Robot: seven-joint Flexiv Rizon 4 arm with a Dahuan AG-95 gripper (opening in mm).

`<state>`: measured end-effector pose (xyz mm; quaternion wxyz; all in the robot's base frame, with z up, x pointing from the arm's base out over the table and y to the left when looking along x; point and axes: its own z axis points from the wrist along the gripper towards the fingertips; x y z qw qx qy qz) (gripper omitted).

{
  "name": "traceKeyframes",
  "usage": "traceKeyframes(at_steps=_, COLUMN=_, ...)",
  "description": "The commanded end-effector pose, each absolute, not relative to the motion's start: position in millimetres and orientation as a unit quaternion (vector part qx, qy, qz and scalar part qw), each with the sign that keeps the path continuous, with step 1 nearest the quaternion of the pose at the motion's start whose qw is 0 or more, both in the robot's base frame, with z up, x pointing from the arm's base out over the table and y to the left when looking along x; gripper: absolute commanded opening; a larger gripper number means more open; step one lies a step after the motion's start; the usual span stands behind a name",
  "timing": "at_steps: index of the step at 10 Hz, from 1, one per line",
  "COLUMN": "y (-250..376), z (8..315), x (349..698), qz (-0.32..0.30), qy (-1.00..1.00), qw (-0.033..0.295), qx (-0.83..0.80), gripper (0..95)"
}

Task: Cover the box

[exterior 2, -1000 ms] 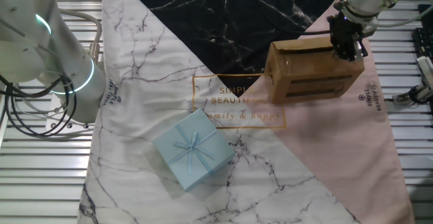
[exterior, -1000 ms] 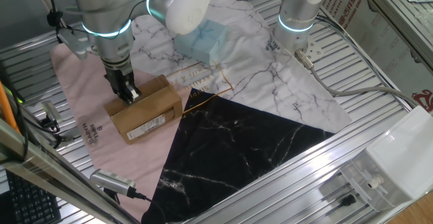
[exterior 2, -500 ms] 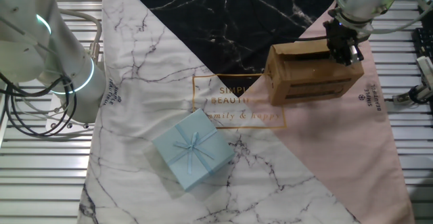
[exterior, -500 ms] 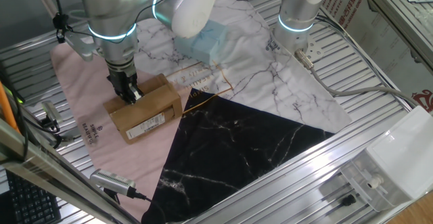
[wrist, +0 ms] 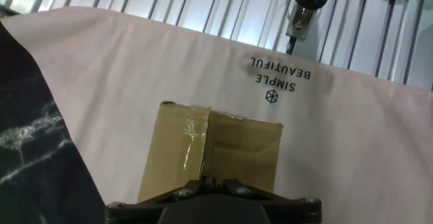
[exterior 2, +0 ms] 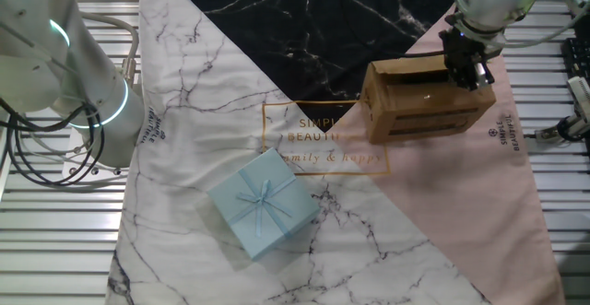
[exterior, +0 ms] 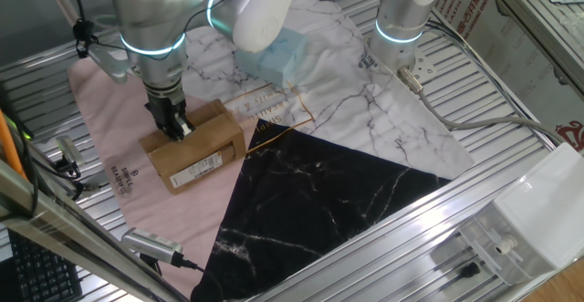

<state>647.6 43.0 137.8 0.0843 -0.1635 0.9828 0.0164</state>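
Observation:
The box (exterior: 203, 150) is a small brown carton lying on the pink part of the cloth, its white label on the long side that faces the front. A top flap is raised, leaving a dark gap, and a strip of clear tape shows on the box (wrist: 203, 146) in the hand view. My gripper (exterior: 175, 127) stands upright over the left end of the box top, fingers shut together with nothing visible between them, the tips at or just above the cardboard. In the other fixed view the gripper (exterior 2: 464, 70) is at the right end of the box (exterior 2: 419, 107).
A pale blue gift package (exterior 2: 263, 202) lies on the white marble cloth. A second arm (exterior: 401, 10) stands at the back of the table. A handheld tool (exterior: 151, 243) and cables lie by the pink cloth's edge, on the slatted metal table (exterior: 493, 92).
The gripper came down slightly at the box top in the first half second, then held still. The box has not moved.

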Motion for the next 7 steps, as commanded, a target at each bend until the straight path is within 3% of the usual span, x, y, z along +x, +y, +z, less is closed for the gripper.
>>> traceKeyframes(at_steps=1, y=42.5, z=135.2, x=647.1, qz=0.015, qy=0.983, qw=0.085, qx=-0.165, gripper=0.0)
traceKeyframes(at_steps=7, y=42.5, z=136.1, x=647.0, qz=0.012, qy=0.982, qw=0.083, qx=-0.167, gripper=0.0)
